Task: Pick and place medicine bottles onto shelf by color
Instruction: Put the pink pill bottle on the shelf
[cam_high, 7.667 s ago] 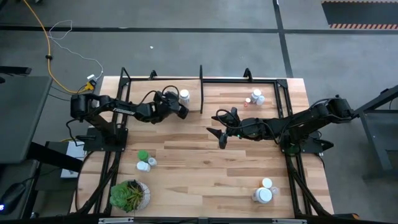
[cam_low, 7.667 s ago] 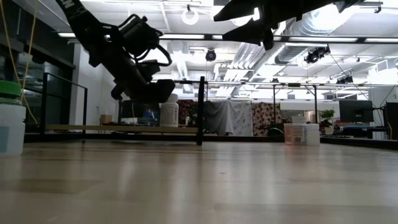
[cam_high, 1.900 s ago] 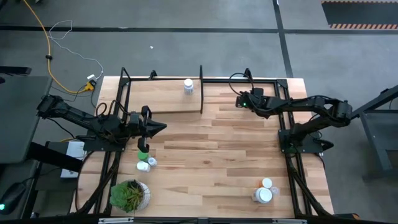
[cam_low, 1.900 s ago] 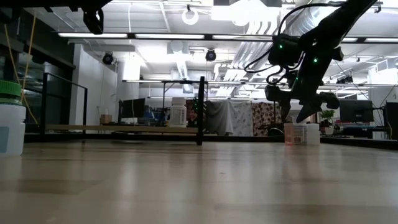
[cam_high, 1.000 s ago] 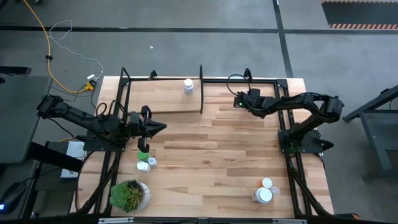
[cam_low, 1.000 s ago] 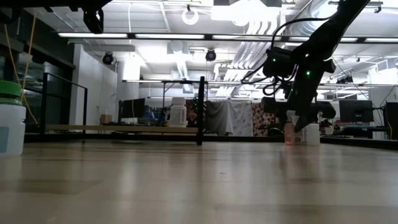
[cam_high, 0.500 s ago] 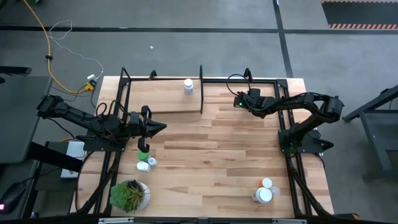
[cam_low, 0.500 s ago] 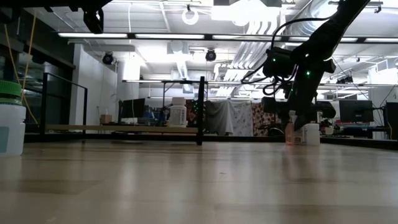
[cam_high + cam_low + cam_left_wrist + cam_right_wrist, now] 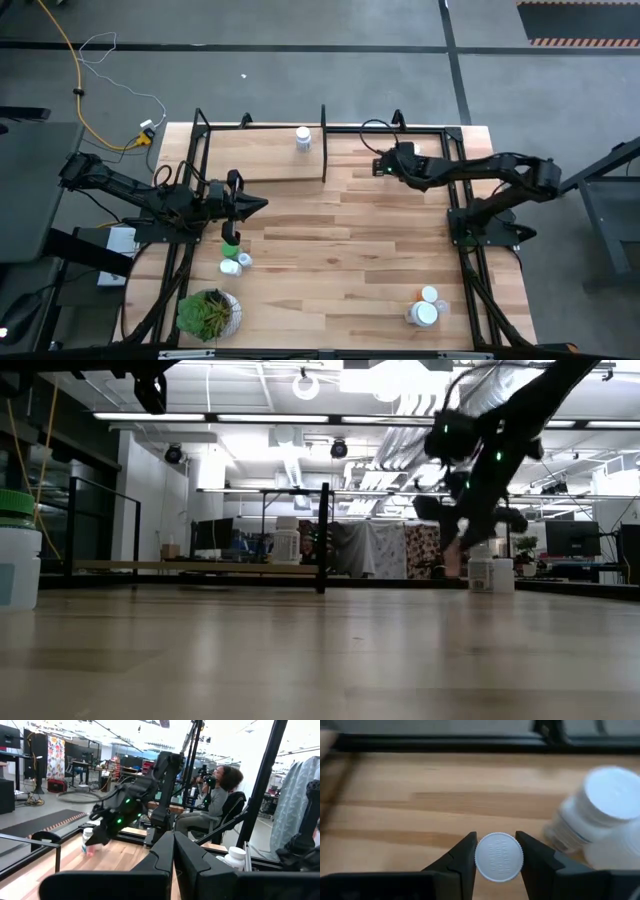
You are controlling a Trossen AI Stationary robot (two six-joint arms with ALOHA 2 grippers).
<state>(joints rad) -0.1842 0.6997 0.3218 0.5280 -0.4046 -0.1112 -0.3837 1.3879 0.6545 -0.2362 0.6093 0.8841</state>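
The right gripper (image 9: 499,851) is reaching over the far right part of the tabletop (image 9: 350,250), its fingers (image 9: 462,857) closing on the white cap of a small bottle (image 9: 499,857). In the low view that bottle (image 9: 452,558) is hanging tilted just above the wood, its lower part looking orange-pink. Just beside it, a white bottle (image 9: 592,807) with a white cap is standing on the tabletop, also showing in the low view (image 9: 481,573).

The left gripper (image 9: 250,205) is hovering near the tabletop's left edge, its fingers (image 9: 167,855) pressing together with nothing between them. Directly below it a green-capped white bottle (image 9: 230,249) is standing, with small white bottles (image 9: 234,264) just beside it, and a potted plant (image 9: 208,313) is sitting at the near left corner.

The shelf (image 9: 262,165) is lying along the far edge on the left half, and one white bottle (image 9: 302,138) is standing near its right end. Two more white-capped bottles (image 9: 425,308) are resting near the near right corner. A person (image 9: 215,800) is sitting beyond the tabletop in the left wrist view.
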